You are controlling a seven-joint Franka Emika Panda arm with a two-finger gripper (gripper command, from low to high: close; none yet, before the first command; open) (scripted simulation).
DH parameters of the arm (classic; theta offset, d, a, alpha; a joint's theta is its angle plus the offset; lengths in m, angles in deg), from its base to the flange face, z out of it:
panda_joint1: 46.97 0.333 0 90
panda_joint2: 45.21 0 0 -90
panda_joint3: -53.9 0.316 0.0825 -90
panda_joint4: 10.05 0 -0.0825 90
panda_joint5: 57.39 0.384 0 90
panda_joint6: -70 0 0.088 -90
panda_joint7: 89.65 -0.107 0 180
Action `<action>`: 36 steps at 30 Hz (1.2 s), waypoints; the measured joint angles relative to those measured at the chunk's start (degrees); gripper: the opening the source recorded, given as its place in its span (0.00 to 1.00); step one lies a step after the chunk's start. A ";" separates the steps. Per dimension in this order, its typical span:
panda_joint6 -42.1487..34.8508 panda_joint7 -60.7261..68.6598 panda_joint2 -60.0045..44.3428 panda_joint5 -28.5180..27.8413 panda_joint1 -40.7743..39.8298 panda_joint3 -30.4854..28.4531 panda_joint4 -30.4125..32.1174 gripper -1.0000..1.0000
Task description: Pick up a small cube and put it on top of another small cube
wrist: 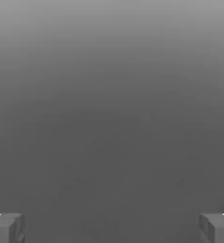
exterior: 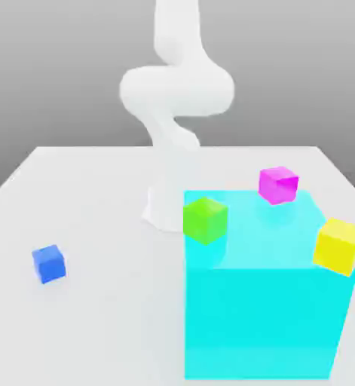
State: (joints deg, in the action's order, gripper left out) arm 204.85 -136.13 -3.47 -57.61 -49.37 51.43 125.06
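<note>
The gripper is spreading its 2 fingers wide, gripping nothing. The small blue cube is sitting alone on the table at the exterior view's left, well apart from the big cyan block.

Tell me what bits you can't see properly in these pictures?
- Big cyan block: its far faces are turned away.
- Arm: its top is cut off by the exterior view's upper edge.
- Arm's base: partly hidden behind the cyan block and green cube.
- Fingers: cut off at the hand view's corners, wide apart, nothing between them.
- Blue cube: its far faces are turned away.
</note>
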 joint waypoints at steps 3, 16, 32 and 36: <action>4.37 -0.92 -6.00 -0.31 -3.42 -3.51 4.58 0.50; 24.11 -4.59 -33.76 -1.01 -19.37 -18.84 24.62 0.50; 41.50 10.59 -57.13 20.62 -37.94 -2.72 26.09 0.00; 41.41 10.34 -57.01 20.30 -38.03 -2.69 26.12 0.00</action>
State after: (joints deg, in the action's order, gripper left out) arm 246.26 -125.79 -60.48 -37.31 -87.41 48.74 151.18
